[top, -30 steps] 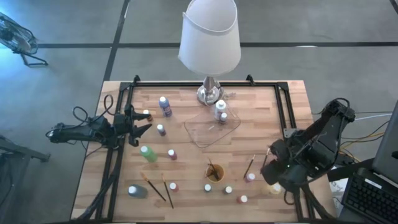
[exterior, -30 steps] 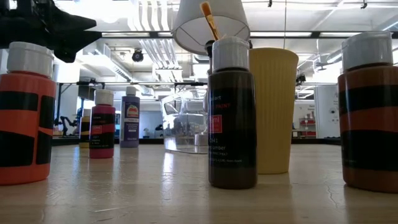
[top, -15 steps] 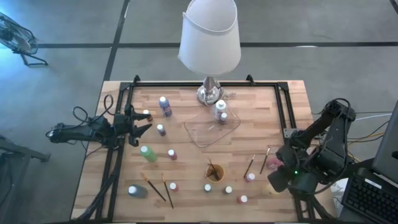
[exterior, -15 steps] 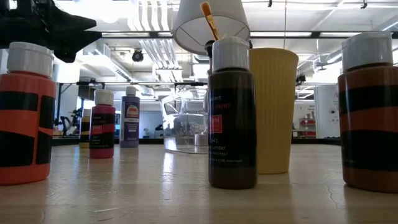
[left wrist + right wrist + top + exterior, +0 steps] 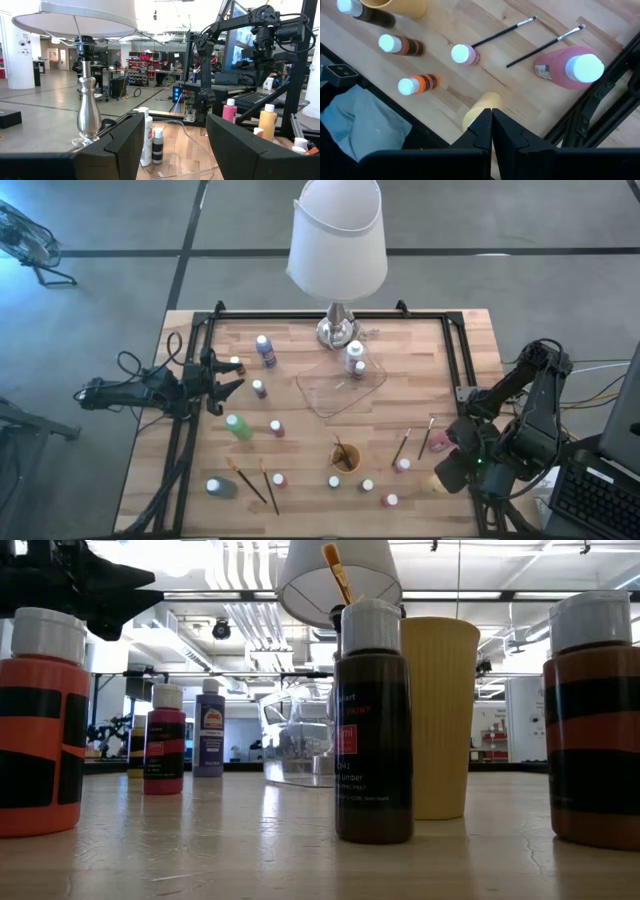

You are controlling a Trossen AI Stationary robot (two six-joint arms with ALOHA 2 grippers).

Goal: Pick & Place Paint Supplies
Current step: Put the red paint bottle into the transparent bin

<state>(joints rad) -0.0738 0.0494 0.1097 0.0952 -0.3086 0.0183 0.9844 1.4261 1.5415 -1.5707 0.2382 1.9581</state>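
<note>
Going left to right across the counter (image 5: pixel 190 502), the left tool (image 5: pixel 222 376) waits at the left edge with its fingers spread wide and nothing between them. Near it stand a purple bottle (image 5: pixel 265 350), a small maroon bottle (image 5: pixel 259 388) and a green bottle (image 5: pixel 238 426), with two brushes (image 5: pixel 258 484) lying flat toward the near edge. In the middle sits the clear tray (image 5: pixel 335 394), two bottles standing at its far corner, and the orange cup (image 5: pixel 346 458) with a brush in it. Farther right lie two more brushes (image 5: pixel 525 38) and a pink bottle (image 5: pixel 567 69). The right tool (image 5: pixel 491 125) hangs over the near right corner, fingers clenched together on nothing, well above a yellow bottle (image 5: pixel 481 110). The bottles look light, rigid and smooth, best gripped around the body below the cap; the brushes are thin and likely to roll, so I would pinch them mid-handle.
</note>
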